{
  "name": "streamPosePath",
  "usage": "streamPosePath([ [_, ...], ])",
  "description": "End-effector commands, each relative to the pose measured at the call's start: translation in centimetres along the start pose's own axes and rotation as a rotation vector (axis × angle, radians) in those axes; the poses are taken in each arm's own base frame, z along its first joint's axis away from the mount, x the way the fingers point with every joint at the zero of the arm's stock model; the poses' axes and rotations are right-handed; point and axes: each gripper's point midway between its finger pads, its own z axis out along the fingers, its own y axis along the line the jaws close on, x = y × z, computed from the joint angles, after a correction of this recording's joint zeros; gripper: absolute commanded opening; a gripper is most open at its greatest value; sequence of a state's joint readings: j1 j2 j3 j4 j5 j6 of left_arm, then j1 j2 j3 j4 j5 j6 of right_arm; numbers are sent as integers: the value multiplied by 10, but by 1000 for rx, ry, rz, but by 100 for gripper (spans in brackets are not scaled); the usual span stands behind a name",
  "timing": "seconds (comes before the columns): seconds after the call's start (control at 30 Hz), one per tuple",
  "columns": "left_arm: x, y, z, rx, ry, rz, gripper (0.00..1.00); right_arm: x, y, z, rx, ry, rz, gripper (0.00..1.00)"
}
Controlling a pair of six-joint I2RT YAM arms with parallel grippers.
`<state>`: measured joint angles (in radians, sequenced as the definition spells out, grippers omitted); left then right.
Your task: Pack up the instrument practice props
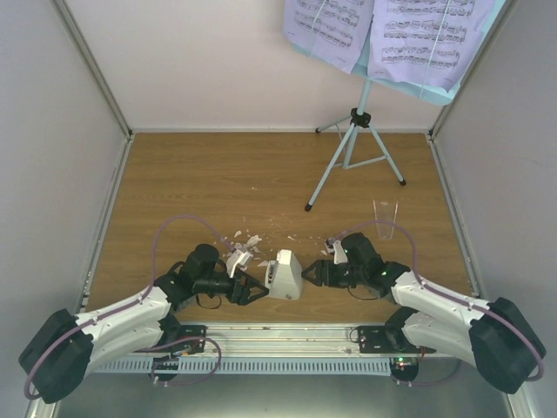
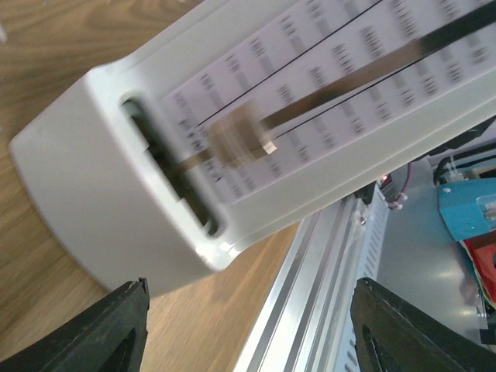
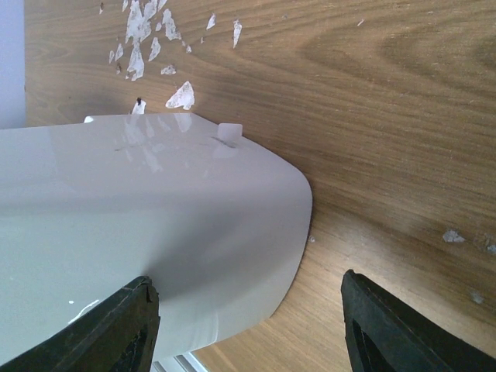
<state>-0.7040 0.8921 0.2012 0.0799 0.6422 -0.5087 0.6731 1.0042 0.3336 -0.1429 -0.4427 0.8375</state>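
Note:
The small white metronome (image 1: pixel 284 274) stands on the wooden table near the front edge, between my two grippers. My left gripper (image 1: pixel 258 288) is just left of it and open; in the left wrist view the scaled face and blurred pendulum of the metronome (image 2: pixel 256 139) lie ahead of the gripper (image 2: pixel 249 294), not between the fingers. My right gripper (image 1: pixel 310 274) is just to its right, also open, and the plain side of the metronome (image 3: pixel 155 232) reaches in beside the left finger (image 3: pixel 116 325) of that gripper (image 3: pixel 246 283). The light-blue music stand (image 1: pixel 352 144) is at the back right, holding lavender sheet-music pages (image 1: pixel 426 39).
White crumbs (image 1: pixel 244 239) lie scattered behind the metronome and also near my right gripper (image 3: pixel 139 46). A clear plastic cup (image 1: pixel 385 218) stands right of centre. A metal rail (image 1: pixel 287 335) runs along the near edge, and walls enclose the table.

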Motion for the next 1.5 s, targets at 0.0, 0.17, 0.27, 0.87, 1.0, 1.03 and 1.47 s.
streamPosePath([
  [0.0,-16,-17,4,71,-67,114,71,-18,10,5,-25,-52,-16,65],
  [0.17,-20,-17,9,58,-57,111,68,-33,16,12,-35,-89,-26,64],
  [0.27,-22,-21,9,64,-80,115,67,-46,24,16,-55,-117,-38,63],
  [0.87,-12,4,-4,-138,-102,-4,76,-93,15,5,144,-244,-154,63],
  [1.0,-16,12,-20,-205,-157,-60,77,-76,0,-4,183,-227,-183,67],
  [1.03,-20,12,-23,-206,-169,-75,77,-69,-2,-3,177,-208,-189,68],
  [1.47,-65,7,-33,-23,-221,6,77,7,-20,2,103,-59,-133,80],
])
